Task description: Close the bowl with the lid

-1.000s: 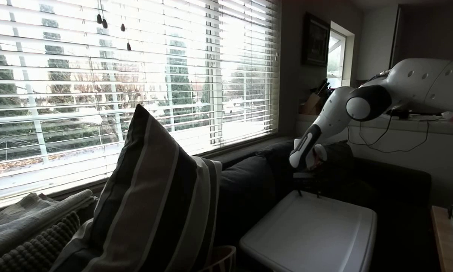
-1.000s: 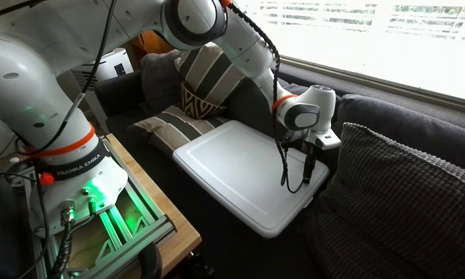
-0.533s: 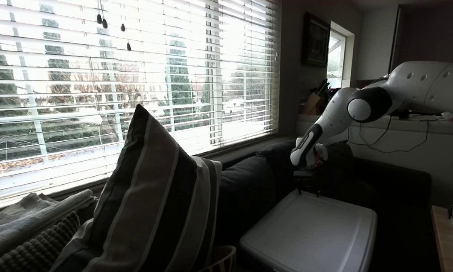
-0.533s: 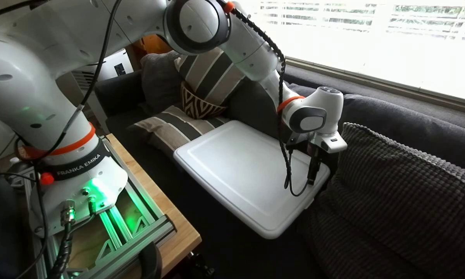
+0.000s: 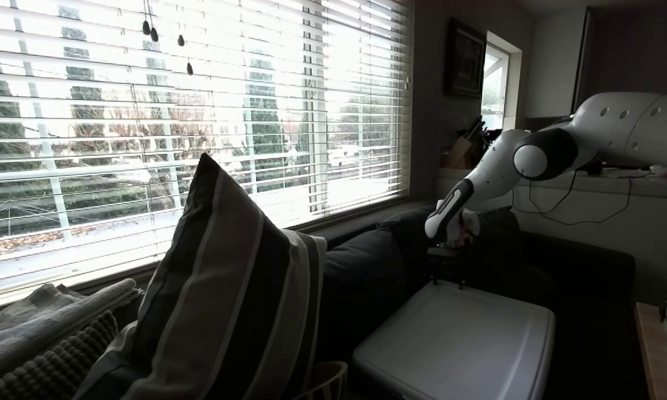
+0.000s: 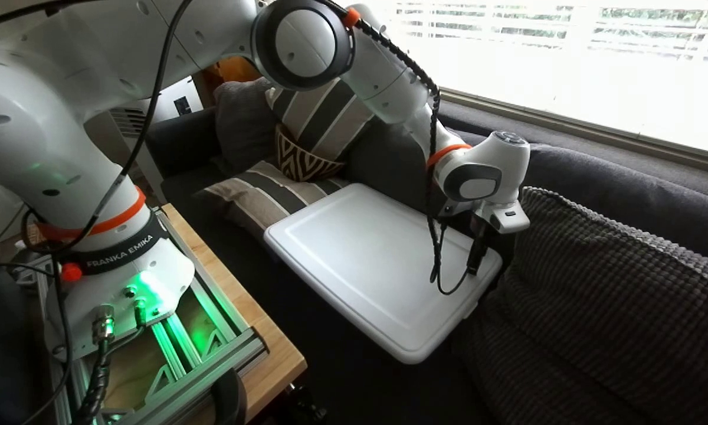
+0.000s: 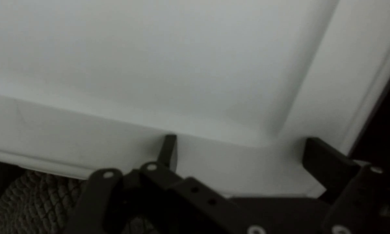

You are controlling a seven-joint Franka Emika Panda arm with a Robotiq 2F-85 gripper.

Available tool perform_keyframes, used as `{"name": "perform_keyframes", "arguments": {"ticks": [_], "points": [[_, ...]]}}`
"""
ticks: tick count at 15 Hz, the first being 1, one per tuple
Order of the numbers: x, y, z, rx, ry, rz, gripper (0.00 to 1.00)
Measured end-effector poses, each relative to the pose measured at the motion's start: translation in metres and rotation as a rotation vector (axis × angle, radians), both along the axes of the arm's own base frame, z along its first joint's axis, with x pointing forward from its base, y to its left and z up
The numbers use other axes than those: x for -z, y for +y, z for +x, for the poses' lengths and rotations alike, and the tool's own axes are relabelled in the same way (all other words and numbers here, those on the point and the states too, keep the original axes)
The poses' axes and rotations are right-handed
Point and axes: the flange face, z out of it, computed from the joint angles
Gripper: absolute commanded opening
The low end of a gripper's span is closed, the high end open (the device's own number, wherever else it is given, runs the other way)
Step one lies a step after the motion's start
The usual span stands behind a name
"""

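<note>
A large white rectangular lid (image 6: 366, 265) lies flat, face up, on or above the sofa seat. It also shows in an exterior view (image 5: 461, 339) and fills most of the wrist view (image 7: 182, 58). What is under it is hidden in shadow. No bowl shows beneath it. A bowl-like patterned vessel (image 6: 307, 156) stands by the pillows behind. My gripper (image 7: 240, 139) is open and empty, pointing down at one corner of the lid. Both fingertips are over the lid's rim area, in an exterior view too (image 5: 448, 284). I cannot tell whether they touch it.
A ribbed dark pillow (image 6: 613, 313) stands close beside the lid and gripper. Striped pillows (image 6: 324, 112) lie beyond the lid's far end. The sofa back (image 6: 625, 177) runs along the window. The robot's wooden table (image 6: 271, 348) is at the near side.
My gripper has shifted a little along the lid's end toward the window side, and has stayed at about the same height in the last half second. It stays open. The lid looks unmoved.
</note>
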Motion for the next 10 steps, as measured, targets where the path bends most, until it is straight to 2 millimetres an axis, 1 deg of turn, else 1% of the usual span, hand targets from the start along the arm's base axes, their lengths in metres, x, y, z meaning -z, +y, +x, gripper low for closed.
{"name": "perform_keyframes", "arguments": {"ticks": [4, 7, 10], "points": [[0.008, -0.004, 0.000, 0.047, 0.011, 0.066, 1.00], [0.027, -0.003, -0.002, 0.077, 0.019, 0.123, 1.00], [0.029, -0.008, 0.000, 0.094, 0.029, 0.154, 1.00]]}}
